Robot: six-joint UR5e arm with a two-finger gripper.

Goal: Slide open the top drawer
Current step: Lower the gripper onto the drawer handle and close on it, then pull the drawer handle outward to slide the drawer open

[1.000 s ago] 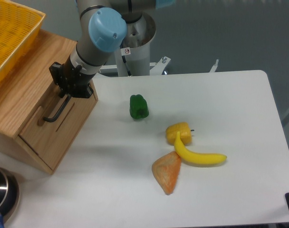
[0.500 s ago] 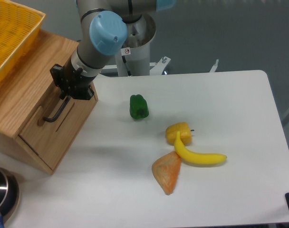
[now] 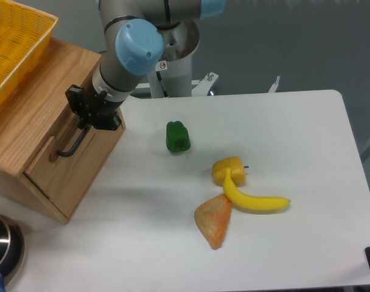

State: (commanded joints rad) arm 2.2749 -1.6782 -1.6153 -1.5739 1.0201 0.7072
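My gripper [image 3: 87, 118] sits at upper end of black bar handle [image 3: 72, 141] on top drawer [image 3: 66, 143], in oak cabinet [image 3: 27, 121] at table's left edge. Jaws seem closed around bar, but body hides fingertips; cannot tell for sure. Drawer looks barely out, if at all. Wood rigid, fairly heavy; metal bar stiff, possibly slick. Best hold: bar itself, straight pull.

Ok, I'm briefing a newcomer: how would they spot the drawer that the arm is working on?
Find the light-oak wooden box cabinet at the table's left edge, under the yellow mesh basket. The top drawer is its upper front panel, the one carrying the long black metal bar handle, with the black two-finger gripper at its upper end.
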